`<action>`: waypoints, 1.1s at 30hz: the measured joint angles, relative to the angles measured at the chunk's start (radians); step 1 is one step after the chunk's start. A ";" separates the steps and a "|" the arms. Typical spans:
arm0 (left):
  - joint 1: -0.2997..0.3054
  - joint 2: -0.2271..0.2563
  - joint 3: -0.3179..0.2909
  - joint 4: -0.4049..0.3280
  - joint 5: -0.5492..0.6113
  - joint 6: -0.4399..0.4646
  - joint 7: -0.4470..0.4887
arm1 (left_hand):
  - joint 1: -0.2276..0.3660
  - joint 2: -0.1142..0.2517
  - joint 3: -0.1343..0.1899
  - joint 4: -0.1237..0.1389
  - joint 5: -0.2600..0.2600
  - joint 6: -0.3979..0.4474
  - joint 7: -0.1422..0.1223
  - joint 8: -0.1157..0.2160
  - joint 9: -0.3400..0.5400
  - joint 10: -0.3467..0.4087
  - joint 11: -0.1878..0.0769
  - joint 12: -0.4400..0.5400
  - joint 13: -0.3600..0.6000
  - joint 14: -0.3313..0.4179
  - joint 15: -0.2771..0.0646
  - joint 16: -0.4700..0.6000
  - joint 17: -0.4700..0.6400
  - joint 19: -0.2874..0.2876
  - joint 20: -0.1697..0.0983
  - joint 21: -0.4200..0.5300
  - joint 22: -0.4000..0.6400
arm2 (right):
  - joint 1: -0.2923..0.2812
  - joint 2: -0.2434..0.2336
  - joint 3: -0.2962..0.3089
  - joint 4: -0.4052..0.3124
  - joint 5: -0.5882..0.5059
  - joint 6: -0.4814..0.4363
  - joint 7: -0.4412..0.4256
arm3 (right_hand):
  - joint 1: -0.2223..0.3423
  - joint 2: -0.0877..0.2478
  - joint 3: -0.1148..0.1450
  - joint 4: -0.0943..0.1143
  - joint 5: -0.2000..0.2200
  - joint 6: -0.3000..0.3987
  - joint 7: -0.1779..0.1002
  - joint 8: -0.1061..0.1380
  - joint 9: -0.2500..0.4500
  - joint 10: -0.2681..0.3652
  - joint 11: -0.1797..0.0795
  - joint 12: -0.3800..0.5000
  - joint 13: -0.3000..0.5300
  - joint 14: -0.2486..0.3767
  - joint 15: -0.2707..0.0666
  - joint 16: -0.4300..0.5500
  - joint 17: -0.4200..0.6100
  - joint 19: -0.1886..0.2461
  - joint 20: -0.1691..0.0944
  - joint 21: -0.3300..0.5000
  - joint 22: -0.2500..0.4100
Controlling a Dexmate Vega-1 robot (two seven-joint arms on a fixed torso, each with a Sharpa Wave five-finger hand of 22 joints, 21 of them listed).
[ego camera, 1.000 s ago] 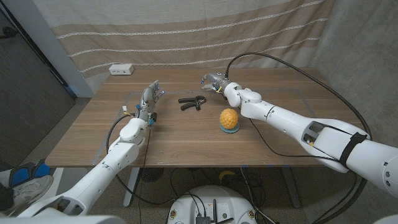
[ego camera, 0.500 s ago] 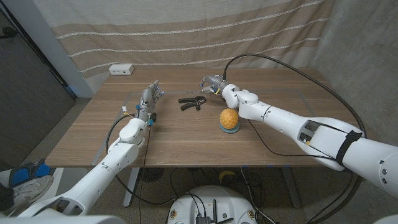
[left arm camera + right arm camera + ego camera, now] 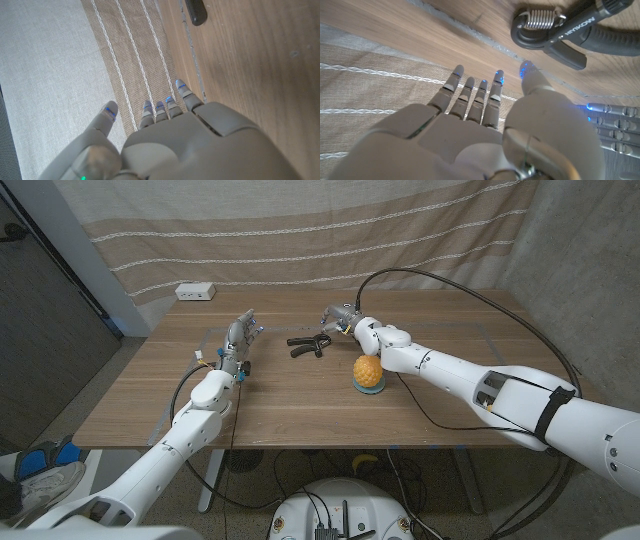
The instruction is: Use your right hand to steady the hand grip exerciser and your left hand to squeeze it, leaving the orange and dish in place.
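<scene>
Hand grip exerciser (image 3: pixel 308 345) lies on the wooden table (image 3: pixel 290 395) mid-far, between both hands, untouched. Right hand (image 3: pixel 338 317) hovers just beside its spring end, fingers (image 3: pixel 480 92) spread, holding nothing. Left hand (image 3: pixel 238 340) stands apart to the left of it, fingers (image 3: pixel 170 105) extended, empty. Orange (image 3: pixel 369 369) sits on dish (image 3: pixel 369 388), near the right forearm

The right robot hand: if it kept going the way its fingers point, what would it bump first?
Probably the black hand grip exerciser: its coiled metal spring lies just beyond the right robot hand, near the thumb tip. Depth is unclear.
</scene>
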 measured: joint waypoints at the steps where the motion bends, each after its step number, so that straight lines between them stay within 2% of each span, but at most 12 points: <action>1: 0.000 0.000 0.000 0.000 -0.001 0.000 0.000 | 0.000 0.000 0.000 0.000 0.000 0.000 0.000 0.000 0.000 0.000 0.000 0.000 0.000 0.000 0.000 0.000 0.000 0.000 0.000 0.000 0.000 | 0.002 0.004 -0.004 0.008 0.002 0.001 0.001 | 0.004 -0.004 -0.003 0.001 0.000 0.000 0.000 0.000 0.001 0.000 0.000 0.000 0.001 -0.001 0.001 0.000 0.000 0.000 0.000 0.000 0.000; 7: -0.001 0.000 -0.001 0.006 -0.002 0.000 -0.004 | 0.000 0.000 0.000 0.000 0.000 0.000 0.000 0.000 0.000 0.000 0.000 0.000 0.000 0.000 0.000 0.000 0.000 0.000 0.000 0.000 0.000 | 0.014 0.025 -0.018 0.048 0.006 0.008 0.003 | 0.007 -0.007 -0.012 0.000 0.000 0.000 0.000 0.012 0.009 -0.005 0.005 0.000 0.005 -0.001 0.001 0.000 0.000 0.000 0.000 0.000 0.000; 13: -0.008 0.000 -0.001 0.016 -0.003 0.000 -0.010 | 0.000 0.000 0.000 0.000 0.000 0.000 0.000 0.000 0.000 0.000 0.000 0.000 0.000 0.000 0.000 0.000 0.000 0.000 0.000 0.000 0.000 | 0.020 0.037 -0.028 0.075 0.010 0.014 -0.001 | 0.008 -0.029 -0.028 0.004 0.000 -0.005 0.005 0.019 0.019 -0.009 0.002 0.000 0.009 -0.001 0.001 0.000 0.000 0.000 0.000 -0.007 0.000; 20: -0.018 -0.003 0.000 0.030 -0.004 0.000 -0.016 | 0.000 0.000 0.000 0.000 0.000 0.000 0.000 0.000 0.000 0.000 0.000 0.000 0.000 0.000 0.000 0.000 0.000 0.000 0.000 0.000 0.000 | 0.028 0.052 -0.039 0.107 0.012 0.023 -0.019 | 0.018 -0.039 -0.032 0.000 0.011 0.007 0.000 0.045 0.031 -0.009 0.002 0.000 0.016 0.003 -0.002 0.000 0.000 0.000 0.000 -0.007 0.000; 23: -0.020 -0.003 0.001 0.033 -0.005 -0.001 -0.021 | 0.000 0.000 0.000 0.000 0.000 0.000 0.000 0.000 0.000 0.000 0.000 0.000 0.000 0.000 0.000 0.000 0.000 0.000 0.000 0.000 0.000 | 0.036 0.069 -0.050 0.147 0.014 0.031 -0.032 | 0.019 -0.039 -0.036 -0.004 0.012 0.015 -0.004 0.056 0.036 -0.004 -0.004 0.000 0.019 0.003 -0.002 0.000 0.003 0.000 0.000 -0.007 0.000; 24: -0.020 -0.003 0.001 0.033 -0.005 -0.001 -0.022 | 0.000 0.000 0.000 0.000 0.000 0.000 0.000 0.000 0.000 0.000 0.000 0.000 0.000 0.000 0.000 0.000 0.000 0.000 0.000 0.000 0.000 | 0.038 0.073 -0.053 0.156 0.014 0.033 -0.035 | 0.037 -0.037 -0.038 -0.002 0.012 0.021 -0.005 0.057 0.038 -0.003 -0.004 0.000 0.019 0.003 -0.002 0.002 0.003 0.000 0.000 -0.007 0.000; 28: -0.021 -0.003 0.002 0.033 -0.005 -0.001 -0.022 | 0.000 0.000 0.000 0.000 0.000 0.000 0.000 0.000 0.000 0.000 0.000 0.000 0.000 0.000 0.000 0.000 0.000 0.000 0.000 0.000 0.000 | 0.040 0.077 -0.055 0.165 0.017 0.046 -0.052 | 0.041 -0.040 -0.040 0.000 0.012 0.038 -0.003 0.077 0.046 0.000 -0.008 0.000 0.023 0.016 -0.004 0.009 0.003 0.008 -0.006 -0.007 0.000; 31: -0.021 -0.003 0.002 0.033 -0.006 -0.001 -0.022 | 0.000 0.000 0.000 0.000 0.000 0.000 0.000 0.000 0.000 0.000 0.000 0.000 0.000 0.000 0.000 0.000 0.000 0.000 0.000 0.000 0.000 | 0.052 0.104 -0.070 0.229 0.018 0.059 -0.069 | 0.048 -0.033 -0.040 0.000 0.012 0.044 -0.004 0.081 0.051 0.010 -0.005 0.000 0.023 0.023 -0.004 0.012 0.006 0.011 -0.004 -0.007 0.000; 33: -0.021 -0.003 0.002 0.031 -0.006 -0.001 -0.022 | 0.000 0.000 0.000 0.000 0.000 0.000 0.000 0.000 0.000 0.000 0.000 0.000 0.000 0.000 0.000 0.000 0.000 0.000 0.000 0.000 0.000 | 0.054 0.110 -0.073 0.243 0.019 0.066 -0.080 | 0.049 -0.033 -0.040 0.000 0.012 0.054 -0.007 0.091 0.052 0.013 -0.008 0.006 0.025 0.031 -0.003 0.016 0.007 0.011 -0.004 -0.007 0.000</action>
